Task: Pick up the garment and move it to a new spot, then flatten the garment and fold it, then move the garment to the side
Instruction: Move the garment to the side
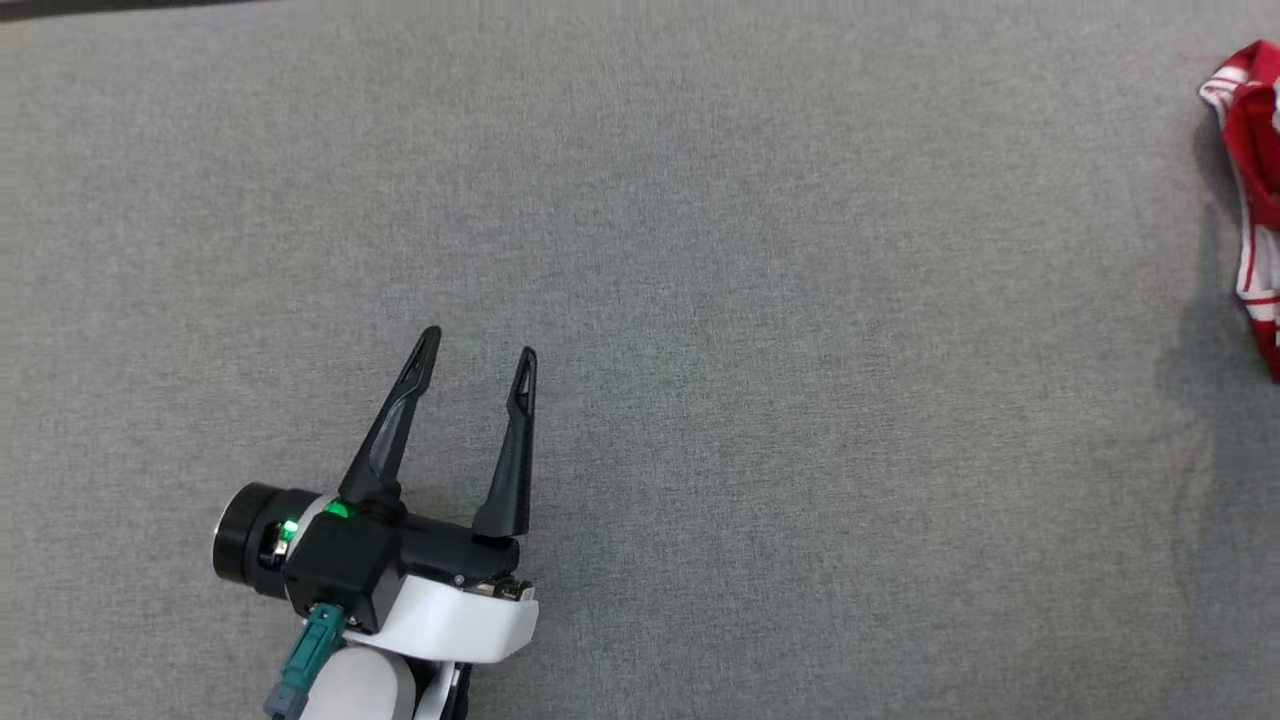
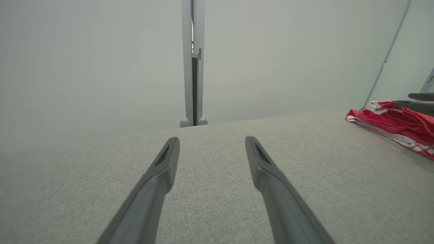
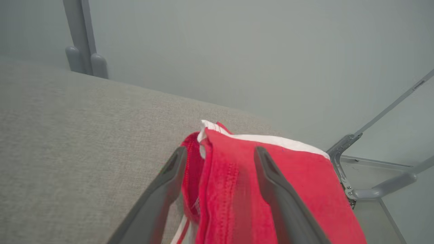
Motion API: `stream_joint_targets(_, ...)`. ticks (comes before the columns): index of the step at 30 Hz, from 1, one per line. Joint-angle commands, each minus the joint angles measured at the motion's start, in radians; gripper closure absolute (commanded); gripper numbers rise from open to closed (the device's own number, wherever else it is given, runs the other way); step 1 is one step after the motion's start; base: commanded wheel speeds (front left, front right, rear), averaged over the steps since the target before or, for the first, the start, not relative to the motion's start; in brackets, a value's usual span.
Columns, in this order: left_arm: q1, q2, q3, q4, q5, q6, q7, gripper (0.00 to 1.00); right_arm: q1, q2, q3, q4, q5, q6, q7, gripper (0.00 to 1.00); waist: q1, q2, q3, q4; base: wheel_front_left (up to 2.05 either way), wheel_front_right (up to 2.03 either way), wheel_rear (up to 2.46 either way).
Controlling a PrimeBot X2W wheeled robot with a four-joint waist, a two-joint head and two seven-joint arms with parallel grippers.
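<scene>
Red, white-trimmed garment (image 3: 234, 176) is seen folded at the desk's (image 1: 760, 300) right edge, between the wide-spread fingers of the right claw (image 3: 219, 153); the left claw (image 1: 478, 346), equally wide, is seen well apart.

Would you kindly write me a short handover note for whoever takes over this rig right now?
Left gripper: open, empty, over the grey cloth-covered table.
Right gripper: open, fingers either side of the red-and-white garment, not clamping it.
Garment: lying folded near the table's right edge.
Done: garment appears set aside on the right.
Left: check that the fold is tidy, then draw the right arm clear.
</scene>
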Motion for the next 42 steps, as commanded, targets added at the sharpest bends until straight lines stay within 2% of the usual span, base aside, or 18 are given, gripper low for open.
stream_joint_targets(1, 0.018, 0.003, 0.007, 0.006, -0.016, 0.025, -0.001, 0.00, 0.081, 0.052, -0.033, -0.057, -0.028, -0.002, -0.004, 0.00, 0.0000, 0.0000, -0.075, 0.008, 0.00, 0.00, 0.00)
stream_joint_targets(4, 0.046, 0.004, 0.017, 0.036, -0.036, 0.059, -0.001, 0.00, 0.203, 0.147, -0.095, -0.171, -0.070, -0.002, -0.004, 0.00, 0.0000, 0.0000, -0.138, 0.016, 0.00, 0.00, 0.00)
stream_joint_targets(5, 0.046, 0.004, 0.017, 0.036, -0.036, 0.059, -0.001, 0.00, 0.203, 0.147, -0.095, -0.171, -0.070, -0.002, -0.004, 0.00, 0.0000, 0.0000, -0.138, 0.016, 0.00, 0.00, 0.00)
stream_joint_targets(9, 0.086, 0.004, 0.029, 0.100, -0.073, 0.084, -0.001, 0.00, 0.381, 0.282, -0.168, -0.347, -0.098, -0.002, -0.004, 0.00, 0.0000, 0.0000, -0.220, 0.027, 0.00, 0.00, 0.00)
stream_joint_targets(15, 0.149, 0.004, 0.064, 0.100, -0.108, 0.094, -0.001, 0.00, 0.608, 0.413, -0.231, -0.582, -0.144, -0.002, -0.003, 0.00, 0.0000, 0.0000, -0.328, 0.046, 0.00, 0.00, 0.00)
stream_joint_targets(17, 0.192, 0.003, 0.082, 0.091, -0.093, 0.086, -0.001, 0.00, 0.723, 0.448, -0.287, -0.703, -0.180, -0.002, -0.003, 0.00, 0.0000, 0.0000, -0.379, 0.056, 0.00, 0.00, 0.00)
stream_joint_targets(19, 0.225, 0.004, 0.096, 0.082, -0.084, 0.074, -0.001, 0.00, 0.798, 0.474, -0.325, -0.755, -0.200, -0.002, -0.003, 0.00, 0.0000, 0.0000, -0.410, 0.060, 0.00, 0.00, 0.00)
stream_joint_targets(25, 0.327, 0.003, 0.167, 0.046, -0.088, 0.080, -0.001, 0.00, 0.961, 0.507, -0.378, -0.889, -0.265, -0.002, -0.003, 0.00, 0.0000, 0.0000, -0.460, 0.057, 0.00, 0.00, 0.00)
stream_joint_targets(29, 0.367, 0.003, 0.198, 0.022, -0.085, 0.058, -0.001, 0.00, 1.034, 0.511, -0.371, -0.945, -0.287, -0.002, -0.003, 0.00, 0.0000, 0.0000, -0.478, 0.046, 0.00, 0.00, 0.00)
stream_joint_targets(33, 0.393, 0.004, 0.217, 0.009, -0.069, 0.026, -0.001, 0.00, 1.073, 0.498, -0.335, -0.946, -0.295, -0.002, -0.003, 0.00, 0.0000, 0.0000, -0.492, 0.038, 0.00, 0.00, 0.00)
stream_joint_targets(42, 0.419, 0.004, 0.217, 0.018, -0.076, 0.010, -0.001, 0.00, 1.097, 0.517, -0.340, -0.940, -0.293, -0.002, -0.003, 0.00, 0.0000, 0.0000, -0.512, 0.028, 0.00, 0.00, 0.00)
